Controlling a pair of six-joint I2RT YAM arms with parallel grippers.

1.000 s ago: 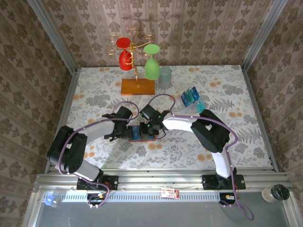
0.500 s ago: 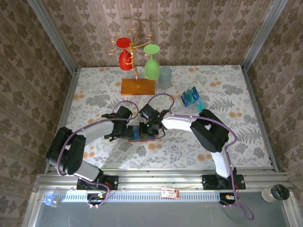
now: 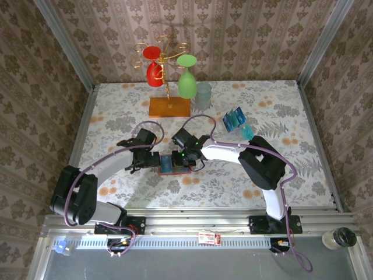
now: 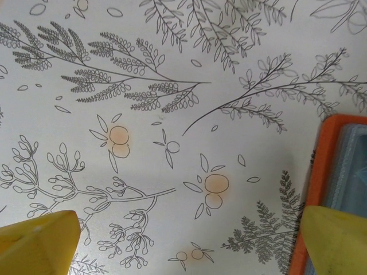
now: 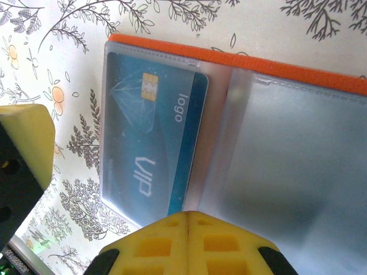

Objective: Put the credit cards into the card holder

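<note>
The orange card holder (image 3: 172, 165) lies open on the floral table between my two grippers. In the right wrist view its clear left pocket holds a blue credit card (image 5: 152, 143) marked VIP, inside the holder's orange rim (image 5: 258, 60). My right gripper (image 5: 189, 229) is shut with nothing between its fingers, its tips just over the holder's middle fold. My left gripper (image 4: 189, 246) stands open above bare tablecloth, its right finger (image 4: 335, 238) over the holder's orange edge (image 4: 315, 189). More blue and teal credit cards (image 3: 235, 121) stand in a clear rack at the back right.
A gold stand on a wooden base (image 3: 169, 107) holds a red glass (image 3: 154, 69) and a green glass (image 3: 187, 79) at the back. A clear cup (image 3: 203, 95) stands beside it. Patterned walls close in the table on three sides.
The left arm's elbow has dropped outward to the left, while its open gripper stays beside the holder. The right arm has hardly moved.
</note>
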